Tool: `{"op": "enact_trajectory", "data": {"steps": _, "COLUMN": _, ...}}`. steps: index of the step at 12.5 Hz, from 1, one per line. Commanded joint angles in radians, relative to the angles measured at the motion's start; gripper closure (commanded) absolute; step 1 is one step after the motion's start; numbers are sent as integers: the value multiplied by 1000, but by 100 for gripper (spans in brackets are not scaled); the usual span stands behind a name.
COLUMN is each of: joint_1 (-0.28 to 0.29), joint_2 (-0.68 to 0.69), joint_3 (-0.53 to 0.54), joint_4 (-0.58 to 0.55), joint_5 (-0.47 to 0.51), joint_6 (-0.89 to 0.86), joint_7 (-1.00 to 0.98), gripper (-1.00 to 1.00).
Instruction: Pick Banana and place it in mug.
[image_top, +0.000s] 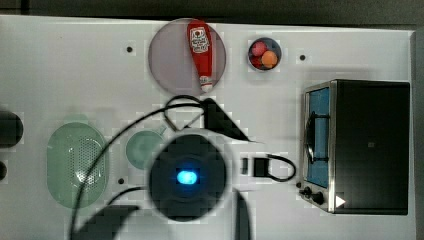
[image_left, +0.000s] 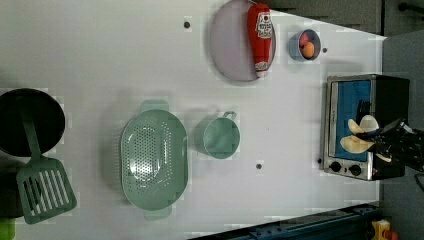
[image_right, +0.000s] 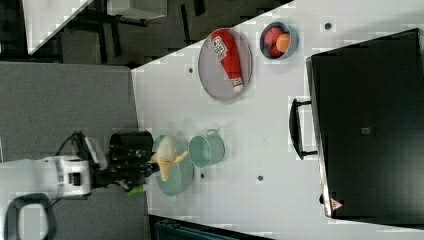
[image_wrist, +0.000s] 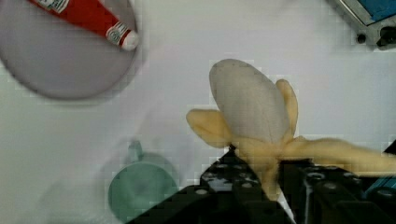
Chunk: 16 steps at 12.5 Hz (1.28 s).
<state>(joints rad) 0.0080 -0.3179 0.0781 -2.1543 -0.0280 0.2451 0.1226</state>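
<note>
White table (image_top: 60, 65), gripper (image_wrist: 268, 179) clamping banana (image_wrist: 252, 116)

The ketchup bottle (image_top: 200, 50) carries a white label with print too small to read. The oven (image_right: 367, 125) bears a small triangular warning sign (image_right: 335, 204) near one corner, seen in the right view; its symbol cannot be made out. No other text is legible.

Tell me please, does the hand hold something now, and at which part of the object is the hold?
Yes. The hand holds the banana at its yellow lower part, where the peel flaps spread; the whitish end sticks out beyond the hand.
</note>
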Motion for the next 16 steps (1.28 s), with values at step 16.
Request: {"op": "enact_trajectory", "data": {"steps": 16, "joint_1": 64, "joint_2": 376, "joint_3": 347, "joint_4": -237, "joint_5": 22, "joint_6": 618, "joint_7": 676, "gripper": 53}}
